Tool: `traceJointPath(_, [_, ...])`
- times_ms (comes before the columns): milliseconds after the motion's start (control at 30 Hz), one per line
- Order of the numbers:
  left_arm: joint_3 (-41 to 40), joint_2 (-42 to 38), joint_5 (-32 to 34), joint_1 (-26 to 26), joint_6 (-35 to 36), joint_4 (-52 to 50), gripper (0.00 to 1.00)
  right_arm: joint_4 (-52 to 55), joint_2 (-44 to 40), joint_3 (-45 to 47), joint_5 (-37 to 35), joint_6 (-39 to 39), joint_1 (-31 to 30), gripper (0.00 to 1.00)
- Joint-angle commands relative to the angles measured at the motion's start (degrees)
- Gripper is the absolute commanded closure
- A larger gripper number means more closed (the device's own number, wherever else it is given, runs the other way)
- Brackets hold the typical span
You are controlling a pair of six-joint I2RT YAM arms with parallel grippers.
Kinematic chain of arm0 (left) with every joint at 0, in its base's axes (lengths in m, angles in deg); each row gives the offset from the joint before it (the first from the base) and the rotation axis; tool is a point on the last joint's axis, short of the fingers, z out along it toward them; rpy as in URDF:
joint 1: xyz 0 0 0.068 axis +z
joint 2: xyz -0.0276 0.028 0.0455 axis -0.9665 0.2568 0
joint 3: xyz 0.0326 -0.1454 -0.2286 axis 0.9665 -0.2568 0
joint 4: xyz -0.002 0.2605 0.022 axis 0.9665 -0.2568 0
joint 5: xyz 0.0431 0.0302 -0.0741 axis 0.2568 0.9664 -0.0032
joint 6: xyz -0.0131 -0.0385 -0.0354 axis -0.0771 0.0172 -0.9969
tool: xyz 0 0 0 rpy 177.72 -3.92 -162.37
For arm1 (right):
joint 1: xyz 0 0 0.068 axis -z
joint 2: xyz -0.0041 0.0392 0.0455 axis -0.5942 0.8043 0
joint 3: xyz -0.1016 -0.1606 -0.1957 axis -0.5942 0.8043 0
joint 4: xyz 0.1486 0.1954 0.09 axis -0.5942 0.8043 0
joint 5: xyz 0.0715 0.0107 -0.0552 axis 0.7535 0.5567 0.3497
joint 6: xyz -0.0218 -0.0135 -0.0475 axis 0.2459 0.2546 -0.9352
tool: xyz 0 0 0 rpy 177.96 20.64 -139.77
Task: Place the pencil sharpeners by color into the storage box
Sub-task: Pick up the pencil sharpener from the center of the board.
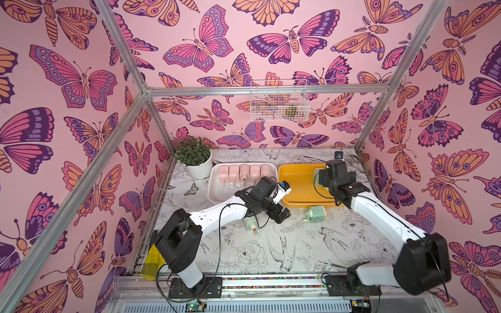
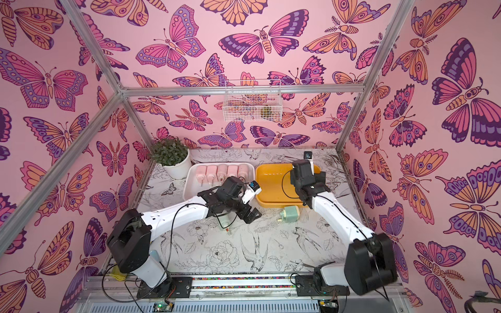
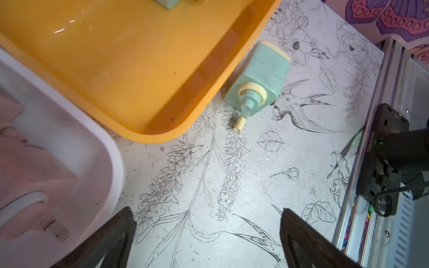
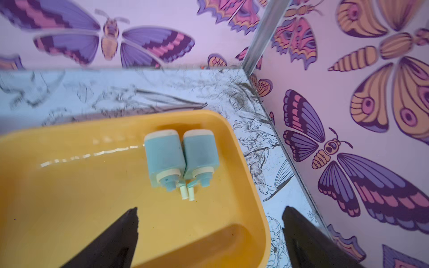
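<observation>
Several pink pencil sharpeners (image 1: 244, 172) lie in a row in the white storage box (image 1: 217, 195). Two mint green sharpeners (image 4: 162, 157) lie side by side in the yellow storage box (image 4: 255, 185). Another green sharpener (image 3: 257, 76) lies on the table just outside the yellow box's (image 3: 139, 69) front rim, also seen in both top views (image 1: 315, 214) (image 2: 288, 214). My left gripper (image 3: 206, 211) hovers open over bare table near it (image 1: 279, 214). My right gripper (image 4: 210, 208) is open above the yellow box's corner, holding nothing. One more sharpener (image 1: 249, 225) lies half hidden under my left arm, its colour pale green.
A potted plant (image 1: 193, 155) stands at the back left, beside the white box. A wire basket (image 1: 278, 104) hangs on the back wall. A yellow cloth (image 1: 153, 260) lies at the front left corner. The arm bases sit on a rail (image 1: 271, 283) along the front edge.
</observation>
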Motion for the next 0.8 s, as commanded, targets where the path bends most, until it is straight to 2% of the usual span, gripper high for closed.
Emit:
traceJointPath(0, [3.3, 1.6, 2.2, -3.1, 2.9, -2.6, 0.0, -6.5, -4.1, 4.3, 0.7, 6.0, 1.8, 0.01])
traceJointPath(100, [7.4, 5.7, 1.5, -5.5, 2.5, -3.4, 0.0, -0.5, -5.6, 4.5, 5.2, 6.5, 2.9, 0.01])
traceJointPath(167, [10.8, 9.0, 1.6, -6.6, 2.3, -5.0, 0.0, 6.3, -6.3, 3.2, 13.2, 8.6, 4.2, 0.01])
traceJointPath(233, [13.1, 10.9, 1.1, -6.9, 1.5, -5.7, 0.0, 11.7, -7.3, 2.7, 22.9, 13.6, 5.2, 0.01])
traceJointPath(300, [13.2, 10.3, 0.3, -6.9, 1.6, -5.7, 0.0, 16.5, -8.1, 2.6, 28.8, 17.8, 5.2, 0.01])
traceJointPath(433, [10.5, 7.9, 5.1, -6.9, 3.4, -5.7, 0.0, 20.3, -12.2, 7.5, 31.8, 32.6, 4.9, 0.01])
traceJointPath(500, [8.4, 6.4, 9.2, -6.9, 3.3, -5.7, 0.0, 21.5, -13.4, 9.2, 32.4, 39.3, 4.2, 0.01])
traceJointPath(567, [6.2, 4.9, 11.2, -6.8, 4.5, -5.5, 0.0, 25.7, -12.6, 8.6, 29.8, 46.4, 2.0, 0.01])
traceJointPath(633, [4.7, 3.8, 12.8, -6.7, 5.5, -5.3, 0.0, 29.4, -11.5, 7.5, 23.2, 53.0, -3.3, 0.01])
traceJointPath(700, [3.6, 3.2, 13.1, -6.7, 6.1, -4.9, 0.0, 28.2, -10.4, 7.6, 18.2, 57.3, -7.7, 0.01])
traceJointPath(767, [2.6, 2.6, 12.4, -6.6, 6.5, -4.0, 0.0, 27.2, -7.6, 7.0, 16.7, 60.4, -9.9, 0.01])
